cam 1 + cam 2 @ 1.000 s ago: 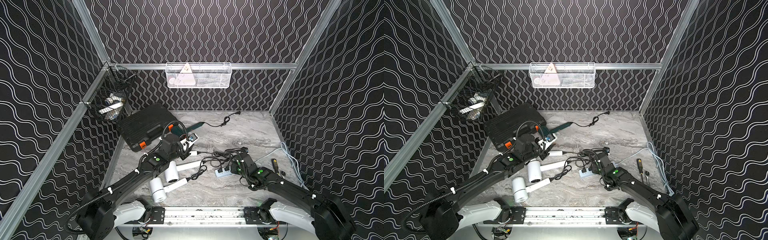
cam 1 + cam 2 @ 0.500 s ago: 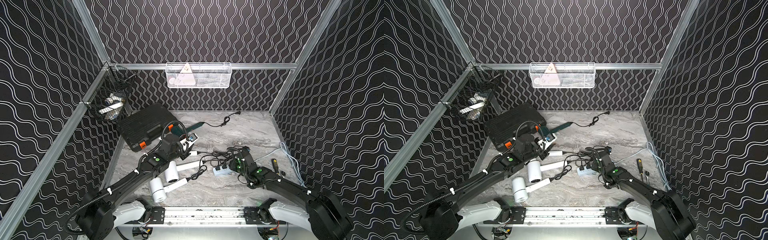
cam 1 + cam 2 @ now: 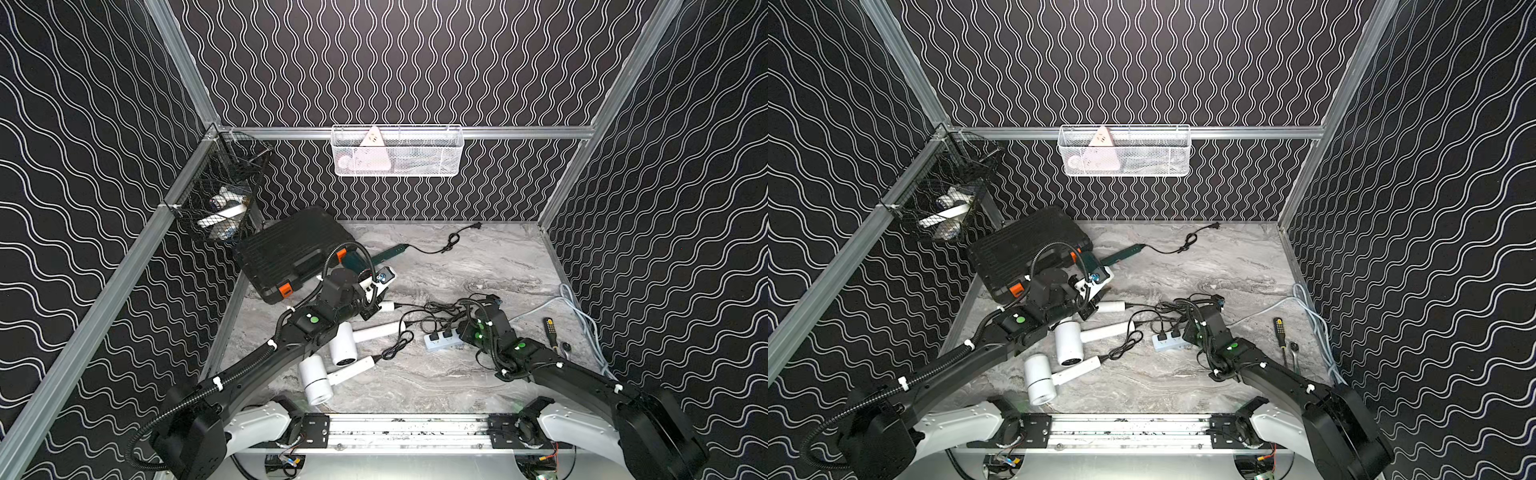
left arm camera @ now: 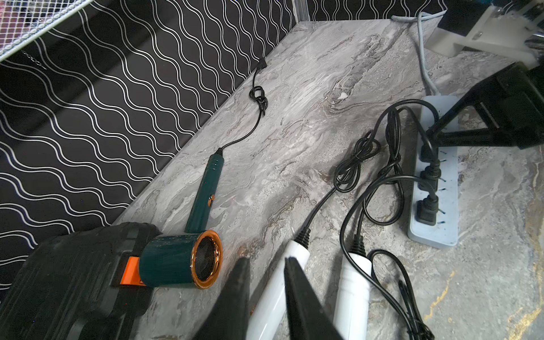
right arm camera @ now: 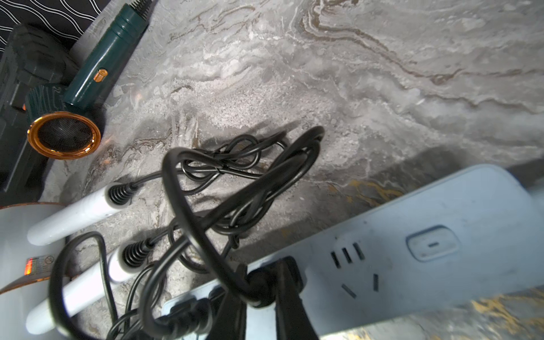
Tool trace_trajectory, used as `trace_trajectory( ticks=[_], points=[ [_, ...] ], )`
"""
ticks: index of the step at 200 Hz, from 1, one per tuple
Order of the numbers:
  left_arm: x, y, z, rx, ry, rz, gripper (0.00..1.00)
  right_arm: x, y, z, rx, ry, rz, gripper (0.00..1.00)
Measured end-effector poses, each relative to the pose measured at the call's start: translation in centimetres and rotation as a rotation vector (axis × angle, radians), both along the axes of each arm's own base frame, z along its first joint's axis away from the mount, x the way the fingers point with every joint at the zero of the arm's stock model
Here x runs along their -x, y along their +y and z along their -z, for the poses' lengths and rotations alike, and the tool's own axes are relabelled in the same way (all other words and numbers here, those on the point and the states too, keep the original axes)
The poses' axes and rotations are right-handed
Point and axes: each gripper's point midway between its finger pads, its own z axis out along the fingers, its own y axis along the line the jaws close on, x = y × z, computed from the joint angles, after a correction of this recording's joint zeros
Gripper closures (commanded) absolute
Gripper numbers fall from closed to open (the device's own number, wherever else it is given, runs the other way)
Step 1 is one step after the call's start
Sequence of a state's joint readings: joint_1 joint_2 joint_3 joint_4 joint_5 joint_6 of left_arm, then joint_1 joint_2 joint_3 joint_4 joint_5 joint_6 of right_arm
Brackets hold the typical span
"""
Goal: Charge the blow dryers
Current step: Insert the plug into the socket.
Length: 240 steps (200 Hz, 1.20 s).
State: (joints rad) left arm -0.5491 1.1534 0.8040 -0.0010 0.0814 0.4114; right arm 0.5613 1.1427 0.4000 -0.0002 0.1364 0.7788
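Note:
Two white blow dryers [image 3: 345, 347] [image 3: 316, 380] lie near the front left, and a third is mostly under my left arm. My left gripper [image 4: 266, 260] is part open and empty, well above the white handles [image 4: 272, 294]. The dark green blow dryer [image 4: 176, 262] lies against the case, its cord trailing to a loose plug [image 4: 260, 63] by the back wall. My right gripper [image 5: 260, 279] is shut on a black plug [image 5: 262, 285] at a socket of the pale blue power strip [image 5: 412, 265] [image 3: 442, 341]. Two more plugs [image 4: 426, 209] sit in the strip beside it.
A black case with orange latches [image 3: 291, 253] lies at the back left. Tangled black cords [image 3: 432, 309] lie between the arms. A screwdriver [image 3: 550, 330] and a pale cable [image 3: 582, 311] lie at the right. A white mesh basket [image 3: 397, 151] and a black wire basket [image 3: 220, 203] hang on the walls.
My right gripper has shifted slightly at the power strip with the plug in it, and the cord loop moved with it. The left arm has not moved.

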Motion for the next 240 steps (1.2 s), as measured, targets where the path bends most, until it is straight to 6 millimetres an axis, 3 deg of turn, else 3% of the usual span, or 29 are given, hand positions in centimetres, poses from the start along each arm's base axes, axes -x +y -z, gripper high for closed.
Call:
trace_trajectory(
  ticks=[101, 171, 240],
  points=[
    [0.1, 0.0, -0.3, 0.004, -0.007, 0.0, 0.73, 0.8, 0.7, -0.2, -0.023, 0.022, -0.001, 1.0],
    [0.2, 0.1, -0.4, 0.005, -0.01, 0.0, 0.73, -0.5, 1.8, 0.1, 0.002, 0.053, -0.008, 1.0],
    [0.2, 0.2, -0.3, 0.004, -0.01, -0.003, 0.72, 1.2, 1.7, -0.2, -0.018, 0.076, -0.04, 1.0]
  ],
)
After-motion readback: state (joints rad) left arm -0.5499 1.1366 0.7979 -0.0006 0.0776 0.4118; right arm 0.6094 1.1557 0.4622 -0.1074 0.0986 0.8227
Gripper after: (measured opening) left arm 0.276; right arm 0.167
